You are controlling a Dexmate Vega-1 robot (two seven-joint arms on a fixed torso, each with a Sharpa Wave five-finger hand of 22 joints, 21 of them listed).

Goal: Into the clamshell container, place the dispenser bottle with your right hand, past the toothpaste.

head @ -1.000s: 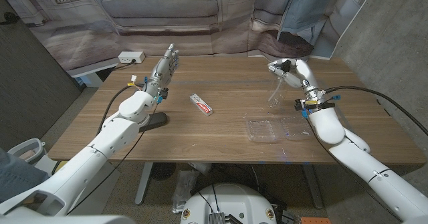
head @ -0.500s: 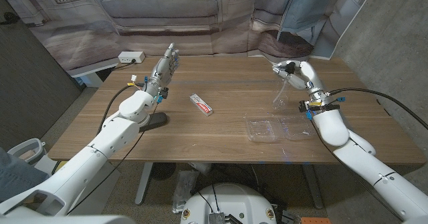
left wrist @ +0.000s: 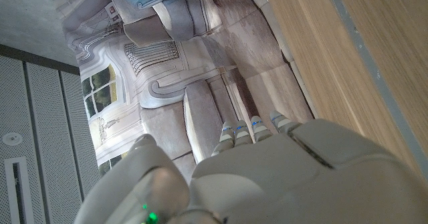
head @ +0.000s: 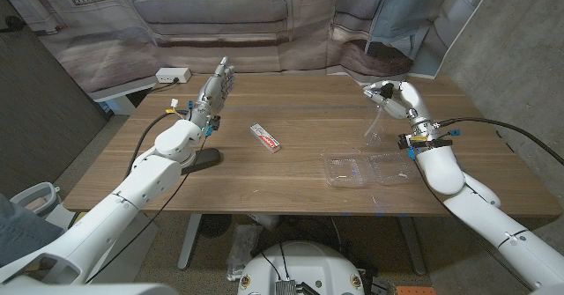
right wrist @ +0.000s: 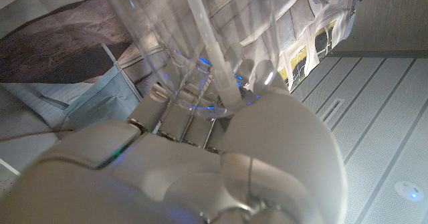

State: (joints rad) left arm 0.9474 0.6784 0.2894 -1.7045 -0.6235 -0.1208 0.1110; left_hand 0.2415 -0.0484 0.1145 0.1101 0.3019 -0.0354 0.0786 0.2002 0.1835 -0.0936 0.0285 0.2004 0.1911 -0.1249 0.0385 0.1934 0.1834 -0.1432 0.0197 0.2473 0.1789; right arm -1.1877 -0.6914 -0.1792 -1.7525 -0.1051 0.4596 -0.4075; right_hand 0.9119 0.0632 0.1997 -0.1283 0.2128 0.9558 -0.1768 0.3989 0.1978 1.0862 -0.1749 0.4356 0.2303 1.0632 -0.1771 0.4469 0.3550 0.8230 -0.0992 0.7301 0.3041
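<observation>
Dispenser bottle [head: 374, 123]: clear see-through plastic, gripped at the pump top by right hand [head: 394, 97], hanging over bare wood just behind the open clamshell container [head: 368, 169]. Toothpaste [head: 265, 137] well off toward the middle. Left hand [head: 216, 88] raised, fingers extended, holding nothing.

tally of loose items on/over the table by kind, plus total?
Clear dispenser bottle, held by the right hand: 1
Toothpaste: 1
Clear clamshell container, open: 1
Dark object by the left forearm: 1
Total: 4
</observation>
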